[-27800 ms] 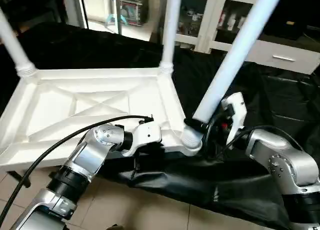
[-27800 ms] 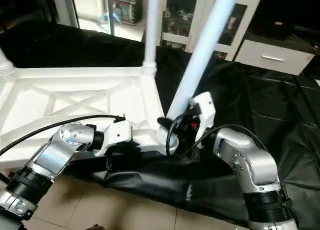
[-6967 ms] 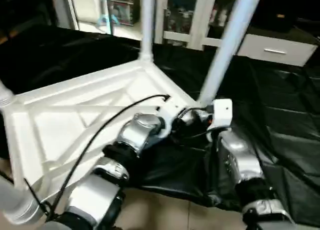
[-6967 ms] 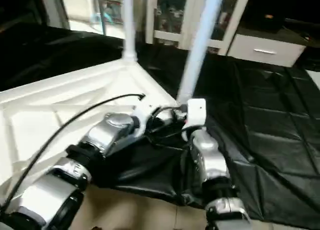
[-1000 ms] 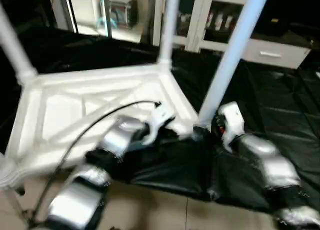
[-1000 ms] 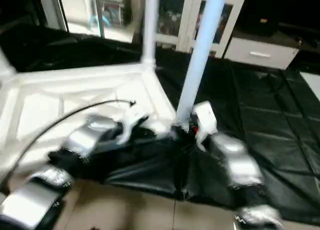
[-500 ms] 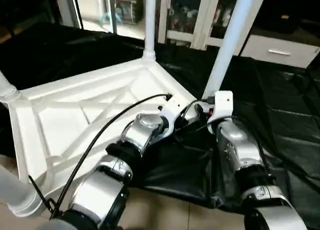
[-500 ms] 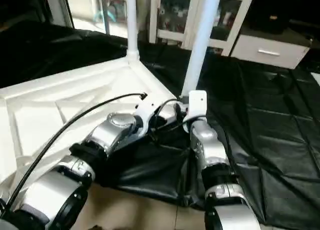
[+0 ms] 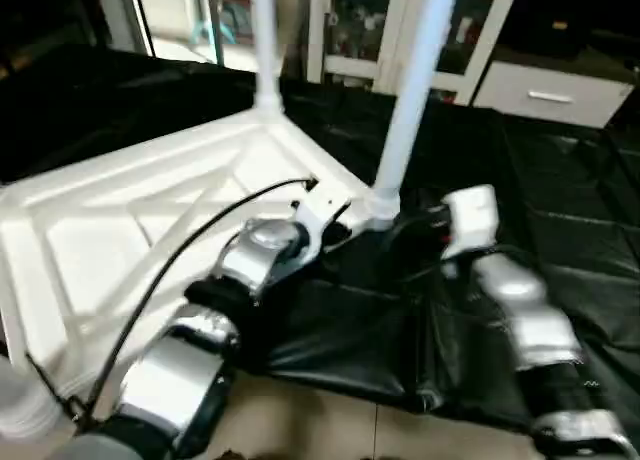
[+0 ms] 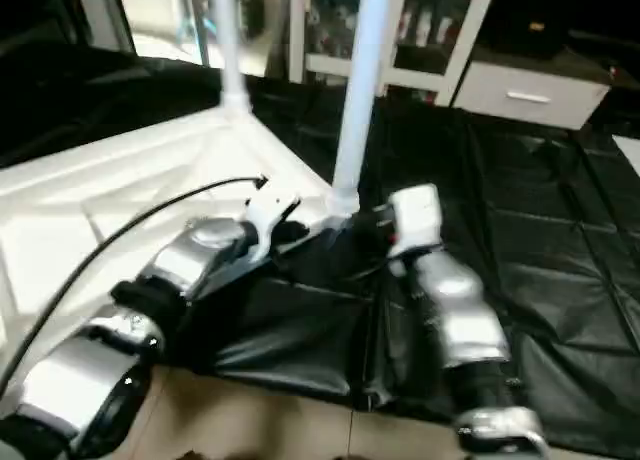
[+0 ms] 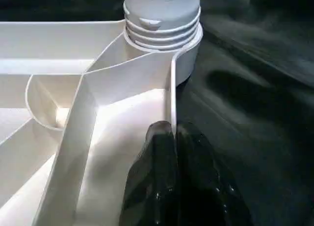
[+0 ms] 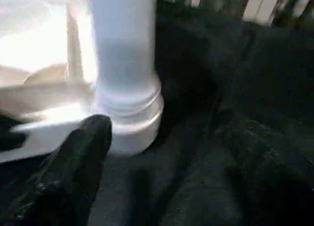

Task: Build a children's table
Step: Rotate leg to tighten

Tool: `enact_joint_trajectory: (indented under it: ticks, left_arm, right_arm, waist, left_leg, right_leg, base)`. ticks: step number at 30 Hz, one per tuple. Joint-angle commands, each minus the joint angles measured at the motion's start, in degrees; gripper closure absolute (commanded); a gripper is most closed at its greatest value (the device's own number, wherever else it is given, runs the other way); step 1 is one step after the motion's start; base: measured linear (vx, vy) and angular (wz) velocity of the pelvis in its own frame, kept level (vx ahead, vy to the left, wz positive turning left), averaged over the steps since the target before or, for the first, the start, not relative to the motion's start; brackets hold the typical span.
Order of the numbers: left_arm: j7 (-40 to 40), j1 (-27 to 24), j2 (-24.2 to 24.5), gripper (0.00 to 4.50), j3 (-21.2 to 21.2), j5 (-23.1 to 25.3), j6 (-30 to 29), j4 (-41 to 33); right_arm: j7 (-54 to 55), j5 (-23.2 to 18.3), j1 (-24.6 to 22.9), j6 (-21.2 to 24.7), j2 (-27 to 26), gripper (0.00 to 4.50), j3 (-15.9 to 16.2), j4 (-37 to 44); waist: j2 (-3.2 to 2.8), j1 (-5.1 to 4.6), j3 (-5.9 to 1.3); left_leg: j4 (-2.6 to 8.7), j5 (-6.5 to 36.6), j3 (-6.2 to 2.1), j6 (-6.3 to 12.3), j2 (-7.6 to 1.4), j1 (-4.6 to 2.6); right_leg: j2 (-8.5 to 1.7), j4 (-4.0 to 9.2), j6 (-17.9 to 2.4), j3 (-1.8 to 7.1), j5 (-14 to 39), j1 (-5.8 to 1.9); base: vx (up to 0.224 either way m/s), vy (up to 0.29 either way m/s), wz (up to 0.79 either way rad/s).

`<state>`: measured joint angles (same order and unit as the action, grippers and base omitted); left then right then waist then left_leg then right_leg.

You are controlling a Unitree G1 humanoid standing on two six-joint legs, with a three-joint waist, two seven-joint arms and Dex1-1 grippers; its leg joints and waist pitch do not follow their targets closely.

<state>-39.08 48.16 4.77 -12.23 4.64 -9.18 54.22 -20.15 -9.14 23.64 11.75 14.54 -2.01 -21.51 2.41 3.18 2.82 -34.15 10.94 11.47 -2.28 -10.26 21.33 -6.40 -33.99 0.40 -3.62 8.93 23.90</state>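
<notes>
Left gripper (image 11: pixel 174 137) is sitting pinched on the thin side wall of the white table top (image 9: pixel 110 230), fingers nearly together, just short of the corner socket (image 11: pixel 189 64). Top is lying underside-up on black sheeting (image 9: pixel 560 210), ribs showing. Right gripper (image 12: pixel 162 186) is standing spread beside the leg (image 9: pixel 405 100) rising from that socket, w/ one finger (image 12: pixel 81 157) near the socket's base. Another leg (image 9: pixel 265 40) is standing at the far corner.
</notes>
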Motion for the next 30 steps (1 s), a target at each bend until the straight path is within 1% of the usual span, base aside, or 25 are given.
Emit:
enact_joint_trajectory:
  ticks: [1, 2, 3, 4, 5, 6, 7, 8, 9, 10, 11, 12, 13, 16, 19, 20, 21, 22, 24, 25, 26, 27, 30]
  left_arm:
    - [-9.1, -3.1, 0.6, 4.5, -3.0, -1.1, 1.9, -2.8]
    - [-11.0, -3.8, 1.0, 4.5, -3.6, -1.2, 1.6, -3.6]
    - [-16.9, -5.7, 2.5, 4.5, -5.8, -1.4, 2.4, -6.3]
    - [-16.9, -5.7, 2.5, 4.5, -5.8, -1.4, 2.4, -6.3]
    - [-20.4, -6.9, 3.5, 4.5, -7.1, -1.8, 2.7, -8.2]
    - [-23.0, -7.9, 4.3, 4.5, -8.1, -2.2, 2.8, -9.9]
    - [-25.1, -8.6, 4.8, 4.5, -8.8, -2.6, 2.8, -11.3]
    - [-27.6, -9.5, 5.4, 4.5, -9.6, -3.2, 2.5, -13.0]
    - [-29.2, -10.0, 5.8, 4.5, -10.1, -3.6, 2.3, -14.1]
    - [-31.2, -10.7, 6.3, 4.5, -10.7, -4.0, 1.6, -15.8]
    - [-31.7, -10.9, 6.4, 4.5, -10.8, -4.1, 1.4, -16.2]
    - [-32.0, -11.0, 6.5, 4.5, -10.9, -4.1, 1.1, -16.6]
    - [-32.4, -11.1, 6.7, 4.5, -10.9, -3.9, 0.7, -17.2]
    - [-32.7, -11.2, 6.9, 4.5, -10.9, -3.6, 0.4, -17.8]
    - [-33.3, -11.3, 7.0, 4.5, -10.9, -3.4, 0.0, -18.6]
    - [-33.4, -11.3, 7.1, 4.5, -10.9, -3.4, 0.0, -18.7]
    - [-33.4, -11.3, 7.1, 4.5, -10.9, -3.4, 0.0, -18.7]
    - [-33.6, -11.4, 7.3, 4.5, -10.9, -3.4, -0.4, -19.3]
    - [-33.7, -11.5, 7.6, 4.5, -10.9, -3.4, -0.9, -20.0]
    - [-33.8, -11.5, 7.7, 4.5, -10.9, -3.4, -1.0, -20.1]
    - [-33.8, -11.5, 7.7, 4.5, -10.9, -3.3, -1.0, -20.2]
    - [-33.8, -11.5, 7.7, 4.5, -10.9, -3.3, -1.1, -20.2]
    - [-33.9, -11.6, 8.0, 4.5, -10.7, -3.2, -1.4, -20.5]
  right_arm:
    - [-7.0, -3.3, -1.4, 3.1, 2.5, 0.09, -0.6, 3.3]
    - [-9.3, -4.4, -1.7, 3.9, 3.4, 0.03, -0.7, 4.2]
    - [-18.1, -7.9, -3.3, 6.9, 7.1, 0.03, 0.6, 7.5]
    - [-18.1, -7.9, -3.3, 6.9, 7.1, 0.03, 0.6, 7.5]
    - [-23.5, -8.8, -4.7, 7.2, 10.0, 0.03, 2.0, 9.1]
    - [-27.7, -9.3, -6.0, 7.5, 12.4, 0.03, 3.0, 9.8]
    - [-30.5, -9.8, -6.8, 7.7, 14.0, 0.03, 3.7, 10.3]
    - [-33.4, -10.0, -7.7, 7.4, 15.7, 0.03, 4.5, 10.6]
    - [-35.1, -10.1, -8.3, 7.2, 16.7, 0.03, 5.0, 10.8]
    - [-37.5, -10.4, -8.9, 7.5, 18.0, 0.03, 5.6, 11.0]
    - [-38.0, -10.6, -9.0, 7.6, 18.3, 0.03, 5.8, 11.1]
    - [-38.5, -10.1, -9.0, 7.2, 18.7, 0.03, 6.1, 10.9]
    - [-39.2, -8.9, -8.8, 6.3, 19.3, 0.03, 6.7, 10.6]
    - [-40.0, -6.5, -8.1, 4.6, 19.8, 0.03, 8.3, 9.5]
    - [-39.9, -5.7, -7.0, 3.8, 19.3, 0.03, 9.4, 8.8]
    - [-40.0, -5.8, -6.8, 3.9, 19.1, 0.03, 9.6, 8.7]
    - [-40.0, -5.8, -6.8, 4.0, 19.0, 0.03, 9.6, 8.7]
    - [-41.2, -4.9, -6.5, 2.9, 19.3, 0.03, 10.7, 8.4]
    - [-42.1, -4.1, -6.2, 2.1, 19.4, 0.03, 11.5, 7.6]
    - [-42.2, -4.0, -6.1, 2.1, 19.4, 0.18, 11.5, 7.4]
    - [-42.2, -4.0, -6.0, 2.1, 19.3, 0.18, 11.4, 7.3]
    - [-42.3, -4.1, -5.8, 2.2, 19.2, 0.29, 11.3, 7.2]
    - [-42.8, -4.2, -5.4, 2.0, 19.3, 0.49, 11.1, 6.7]
  waist:
    - [0.96, 0.45, -3.48]
    - [0.93, 0.61, -3.47]
    - [0.78, 0.91, -3.27]
    - [0.76, 1.23, -3.3]
    - [0.65, 1.36, -3.24]
    - [0.66, 1.62, -3.2]
    - [0.56, 2.01, -3.05]
    - [0.48, 2.08, -3.02]
    - [0.62, 2.16, -3.02]
    - [0.7, 2.14, -2.99]
    - [0.8, 2.14, -3.12]
    - [0.91, 2.16, -3.06]
    - [0.84, 2.21, -3.09]
    - [0.88, 2.21, -3.05]
    - [0.91, 2.17, -3.15]
    - [0.75, 2.18, -3.19]
    - [0.84, 2.16, -3.24]
    - [0.78, 2.17, -3.25]
    - [0.82, 2.02, -3.3]
    - [0.84, 2.01, -3.31]
    - [0.86, 1.99, -3.29]
    - [0.99, 1.95, -3.28]
    - [1.01, 1.9, -3.25]
  left_leg:
    - [4.2, 11.8, -0.95, 4.94, -2.55, -0.78]
    - [4.26, 12.5, -1.01, 4.87, -2.68, -0.82]
    - [4.4, 14.0, -1.08, 4.73, -2.91, -0.9]
    - [4.4, 14.1, -1.04, 4.53, -3.11, -1.14]
    - [4.52, 14.8, -1.06, 4.18, -3.13, -1.24]
    - [4.63, 15.0, -1.15, 3.89, -3.28, -1.12]
    - [4.68, 16.1, -1.02, 3.36, -3.43, -1.6]
    - [4.79, 16.6, -1.06, 2.9, -3.52, -1.6]
    - [4.95, 17.3, -1.15, 2.07, -3.55, -1.5]
    - [4.96, 17.6, -1.1, 1.87, -3.48, -1.55]
    - [4.97, 17.3, -1.24, 1.67, -3.47, -1.29]
    - [4.96, 17.2, -1.19, 1.71, -3.42, -1.28]
    - [4.94, 17.1, -1.21, 1.6, -3.4, -1.39]
    - [4.96, 16.6, -1.31, 1.26, -3.34, -1.13]
    - [4.93, 16.0, -1.38, 1.25, -3.29, -1.01]
    - [4.95, 15.6, -1.41, 1.29, -3.34, -1.05]
    - [4.91, 15.1, -1.39, 1.48, -3.32, -0.99]
    - [4.89, 14.9, -1.38, 1.52, -3.32, -0.96]
    - [4.79, 14.3, -1.31, 1.94, -3.29, -0.87]
    - [4.75, 14.2, -1.28, 2.03, -3.29, -0.92]
    - [4.72, 13.9, -1.25, 2.28, -3.26, -0.88]
    - [4.7, 13.8, -1.24, 2.45, -3.22, -0.85]
    - [4.72, 14.3, -1.3, 2.47, -3.26, -0.88]
  right_leg:
    - [-2.37, 4.06, -12.9, 1.98, 13.7, -2.97]
    - [-2.45, 4.11, -12.6, 2.02, 14.6, -3.1]
    - [-2.47, 4.31, -12.3, 2.1, 16.0, -3.0]
    - [-2.53, 4.29, -12.1, 2.21, 16.0, -2.86]
    - [-2.47, 4.3, -12.3, 2.2, 16.4, -2.69]
    - [-2.56, 4.28, -12.0, 2.2, 16.7, -2.89]
    - [-2.66, 4.49, -12.0, 2.32, 17.5, -2.46]
    - [-2.71, 4.45, -12.0, 2.37, 17.6, -2.45]
    - [-2.8, 4.43, -12.1, 2.33, 18.2, -2.53]
    - [-2.78, 4.54, -12.0, 2.33, 18.7, -2.37]
    - [-2.97, 4.4, -11.9, 2.33, 18.7, -2.7]
    - [-2.94, 4.49, -11.8, 2.37, 18.9, -2.55]
    - [-2.98, 4.54, -11.6, 2.38, 19.5, -2.48]
    - [-3.09, 4.64, -10.9, 2.37, 20.6, -2.57]
    - [-3.06, 4.55, -10.5, 2.34, 20.4, -2.64]
    - [-3.03, 4.44, -10.8, 2.34, 19.6, -2.63]
    - [-2.93, 4.29, -11.1, 2.33, 18.3, -2.72]
    - [-2.93, 4.21, -11.3, 2.31, 17.8, -2.74]
    - [-2.87, 4.0, -12.1, 2.28, 15.9, -2.82]
    - [-2.9, 3.99, -12.3, 2.29, 15.7, -2.83]
    - [-2.85, 3.97, -12.5, 2.3, 15.5, -2.86]
    - [-2.84, 3.99, -12.4, 2.29, 15.8, -2.92]
    - [-2.9, 4.08, -12.2, 2.29, 17.2, -2.88]
  base:
    - [0.0, 0.0, 0.0]
    - [0.0, 0.0, 0.0]
    - [0.0, 0.0, 0.0]
    - [0.0, 0.0, 0.0]
    - [0.0, 0.0, 0.0]
    - [0.0, 0.0, 0.0]
    - [0.0, 0.0, 0.0]
    - [0.0, 0.0, 0.0]
    - [0.0, 0.0, 0.0]
    - [0.0, 0.0, 0.0]
    - [0.0, 0.0, 0.0]
    - [0.0, 0.0, 0.0]
    - [0.0, 0.0, 0.0]
    - [0.0, 0.0, 0.0]
    - [0.0, 0.0, 0.0]
    - [0.0, 0.0, 0.0]
    - [0.0, 0.0, 0.0]
    - [0.0, 0.0, 0.0]
    - [0.0, 0.0, 0.0]
    - [0.0, 0.0, 0.0]
    - [0.0, 0.0, 0.0]
    - [0.0, 0.0, 0.0]
    - [0.0, 0.0, 0.0]
